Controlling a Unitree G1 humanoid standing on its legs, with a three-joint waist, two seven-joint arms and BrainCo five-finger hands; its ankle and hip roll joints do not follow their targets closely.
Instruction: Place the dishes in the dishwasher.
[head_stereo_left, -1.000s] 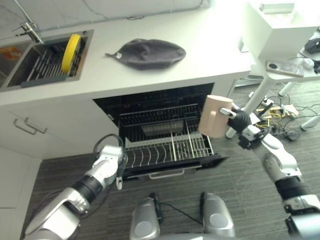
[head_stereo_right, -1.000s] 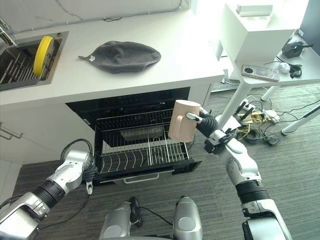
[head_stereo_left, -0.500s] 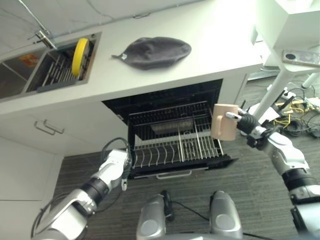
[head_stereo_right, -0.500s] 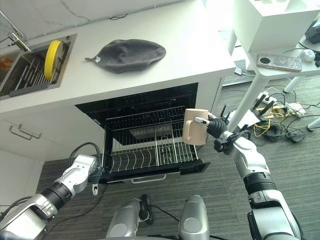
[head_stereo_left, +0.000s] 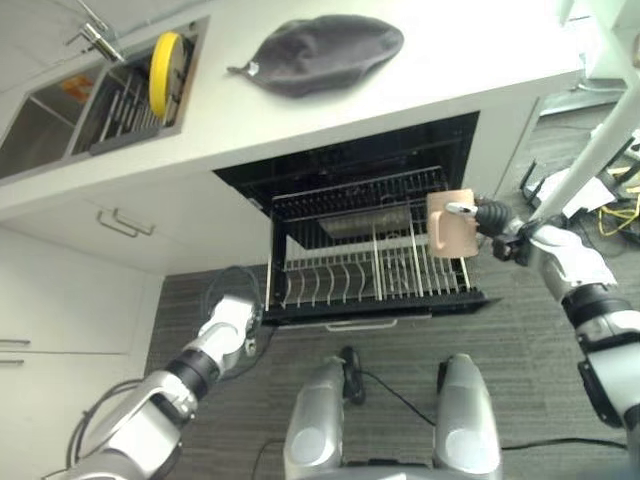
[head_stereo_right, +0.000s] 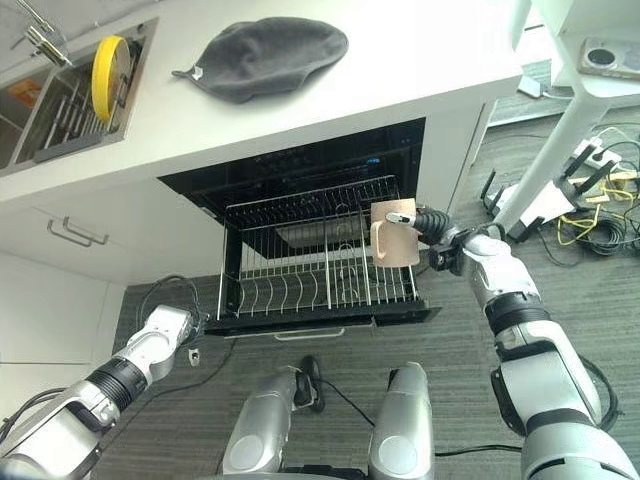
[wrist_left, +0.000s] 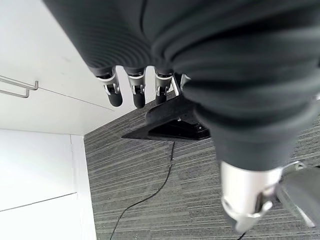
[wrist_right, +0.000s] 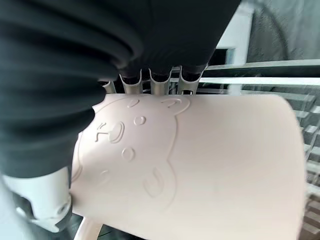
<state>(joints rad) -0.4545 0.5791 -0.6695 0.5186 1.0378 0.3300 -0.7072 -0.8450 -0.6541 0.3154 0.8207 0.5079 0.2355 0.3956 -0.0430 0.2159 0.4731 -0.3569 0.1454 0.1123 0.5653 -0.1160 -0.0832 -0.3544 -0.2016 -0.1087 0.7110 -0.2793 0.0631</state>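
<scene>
One mug (head_stereo_right: 397, 233) above rack's (head_stereo_right: 300, 262) right edge

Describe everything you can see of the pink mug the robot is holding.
The pink mug looks like matte plastic, with a loop handle on one side and a bear face embossed on its wall. The right hand grips it, fingers curled over the far side. It hangs tilted above the right end of the pulled-out dishwasher rack, seemingly clear of the wires.
</scene>
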